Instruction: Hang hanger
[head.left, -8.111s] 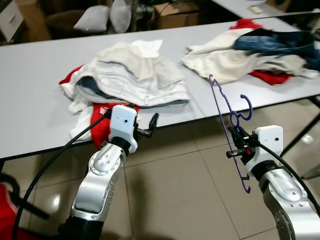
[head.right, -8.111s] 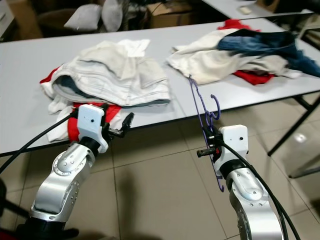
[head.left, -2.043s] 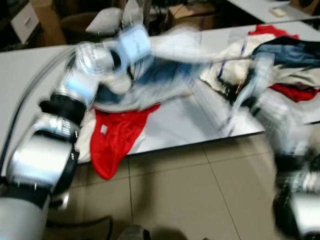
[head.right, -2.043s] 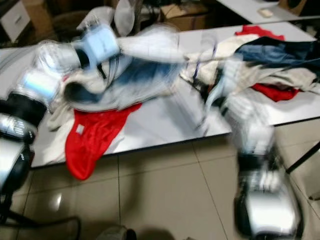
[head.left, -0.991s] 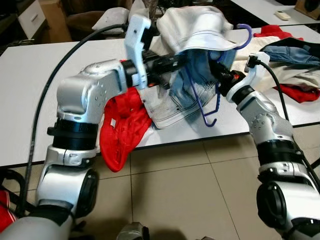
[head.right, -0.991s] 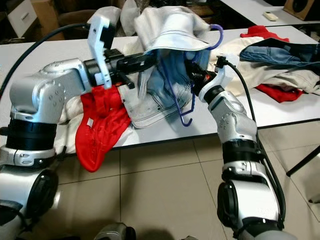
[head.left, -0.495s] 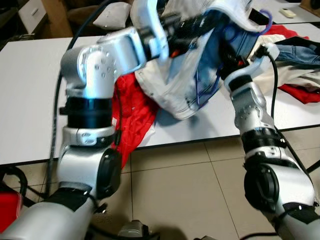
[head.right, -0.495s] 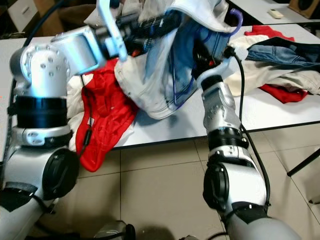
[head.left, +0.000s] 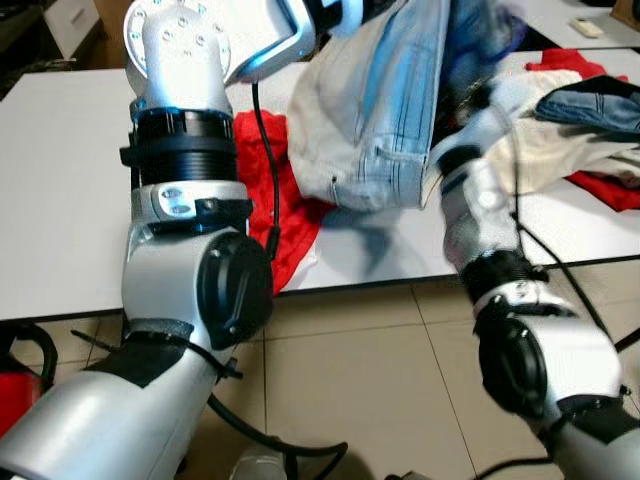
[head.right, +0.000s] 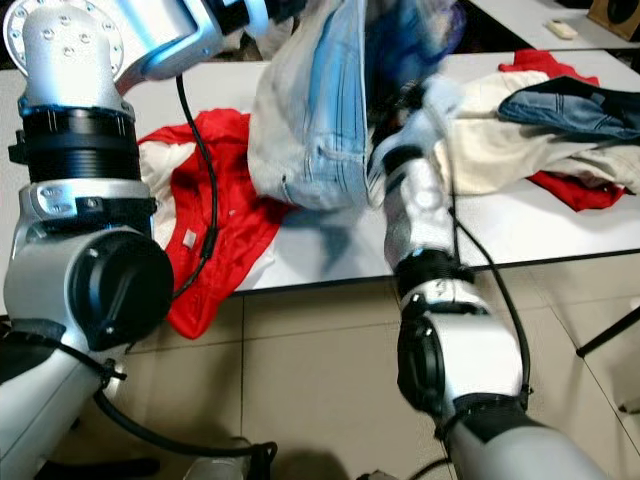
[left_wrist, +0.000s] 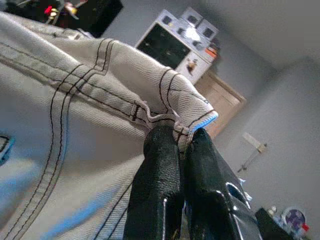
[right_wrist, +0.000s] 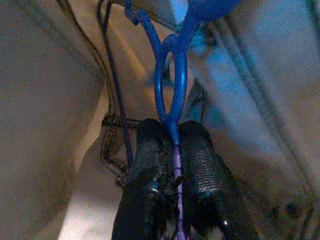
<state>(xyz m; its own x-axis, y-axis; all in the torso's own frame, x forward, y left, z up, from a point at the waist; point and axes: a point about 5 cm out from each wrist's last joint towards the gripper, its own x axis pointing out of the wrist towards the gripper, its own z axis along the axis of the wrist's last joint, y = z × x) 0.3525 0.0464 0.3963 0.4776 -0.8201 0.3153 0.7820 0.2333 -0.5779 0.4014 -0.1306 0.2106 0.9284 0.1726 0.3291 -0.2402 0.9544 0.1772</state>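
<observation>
Left end effector (left_wrist: 181, 150): clamped on the waistband of the pale jeans (head.left: 375, 120), held raised above the white surface (head.left: 60, 200).
Right end effector (right_wrist: 175, 145): closed on the blue hanger (right_wrist: 172, 82), inside the jeans.
Surface: red garment (head.left: 290, 190) beneath the jeans.

jeans (head.left: 385, 120): pale washed blue, dark stitching | hanger (right_wrist: 172, 75): blue-purple | table (head.left: 60, 200): white | shirt (head.left: 290, 190): red
</observation>
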